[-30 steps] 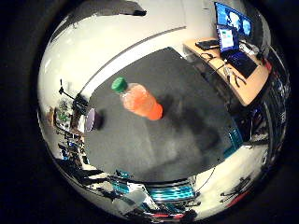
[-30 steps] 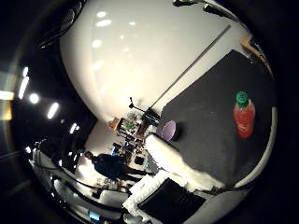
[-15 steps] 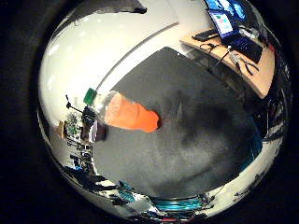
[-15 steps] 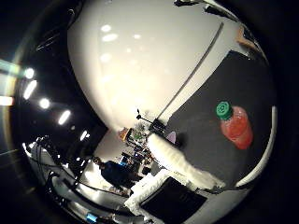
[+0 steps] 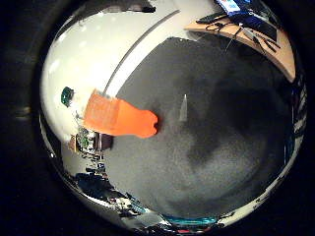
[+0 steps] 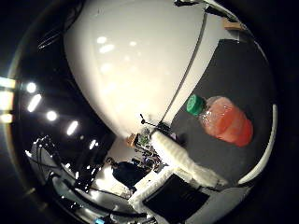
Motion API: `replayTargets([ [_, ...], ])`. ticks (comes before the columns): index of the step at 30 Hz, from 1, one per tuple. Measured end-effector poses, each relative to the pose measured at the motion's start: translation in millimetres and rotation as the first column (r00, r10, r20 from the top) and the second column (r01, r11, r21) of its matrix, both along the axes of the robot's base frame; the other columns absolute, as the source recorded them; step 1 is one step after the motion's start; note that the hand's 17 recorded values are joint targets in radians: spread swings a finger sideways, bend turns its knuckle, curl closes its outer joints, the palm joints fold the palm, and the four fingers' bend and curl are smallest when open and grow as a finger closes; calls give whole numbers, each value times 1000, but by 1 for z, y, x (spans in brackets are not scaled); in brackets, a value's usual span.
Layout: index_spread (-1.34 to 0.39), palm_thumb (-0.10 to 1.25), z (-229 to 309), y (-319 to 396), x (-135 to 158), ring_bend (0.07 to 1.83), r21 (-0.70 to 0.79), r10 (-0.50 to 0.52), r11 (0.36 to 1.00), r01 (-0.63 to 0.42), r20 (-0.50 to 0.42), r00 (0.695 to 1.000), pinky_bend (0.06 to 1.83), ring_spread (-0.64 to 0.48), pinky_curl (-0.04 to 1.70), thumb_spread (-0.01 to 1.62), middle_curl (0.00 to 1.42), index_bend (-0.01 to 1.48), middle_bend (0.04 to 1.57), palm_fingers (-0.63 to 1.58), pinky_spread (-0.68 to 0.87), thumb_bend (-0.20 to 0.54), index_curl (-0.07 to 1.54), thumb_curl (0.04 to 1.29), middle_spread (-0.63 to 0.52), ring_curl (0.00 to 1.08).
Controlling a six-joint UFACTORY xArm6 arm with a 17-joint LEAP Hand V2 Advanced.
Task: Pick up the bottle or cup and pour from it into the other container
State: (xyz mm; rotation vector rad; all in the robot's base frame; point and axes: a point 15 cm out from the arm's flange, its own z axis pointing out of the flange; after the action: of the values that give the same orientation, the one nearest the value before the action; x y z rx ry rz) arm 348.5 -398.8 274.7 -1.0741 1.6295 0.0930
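Note:
A clear bottle of orange liquid point(image 5: 118, 116) with a green cap point(image 5: 67, 96) stands on a black table top point(image 5: 207, 128). It looks large in the right little finger side palm view, so it is close to the palm. The right thumb side palm view shows the bottle point(image 6: 227, 119) too, beside a white finger point(image 6: 179, 161) of my hand point(image 6: 173, 173). The finger reaches out straight and stays away from the bottle. I can pick out only part of a second container, a purple cup.
A wooden desk with screens and a laptop point(image 5: 251, 28) stands past one edge of the black table. Stands and small clutter point(image 6: 145, 140) sit beyond the table edge behind the bottle. Pale floor point(image 5: 108, 44) surrounds the table.
Both views have shifted and the bottle looks larger, so the palm has come closer to it. The purple cup seen beside the bottle earlier now shows only in part.

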Motion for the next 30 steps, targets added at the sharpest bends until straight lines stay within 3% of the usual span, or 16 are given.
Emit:
replayTargets([
  [5,-216,539,-22,3,4,562,28,12,1000,-11,-18,1000,783,110,-4,1097,370,164,378,221,434,-21,299,333,-3,202],
  [23,-223,578,-58,47,59,563,-6,131,991,-131,-33,991,791,119,-5,1082,368,165,367,217,425,-23,297,351,-3,205],
  [30,-224,624,-62,69,65,642,2,184,983,-184,-45,982,814,82,-10,1061,376,172,391,333,373,-19,298,363,-35,216],
])
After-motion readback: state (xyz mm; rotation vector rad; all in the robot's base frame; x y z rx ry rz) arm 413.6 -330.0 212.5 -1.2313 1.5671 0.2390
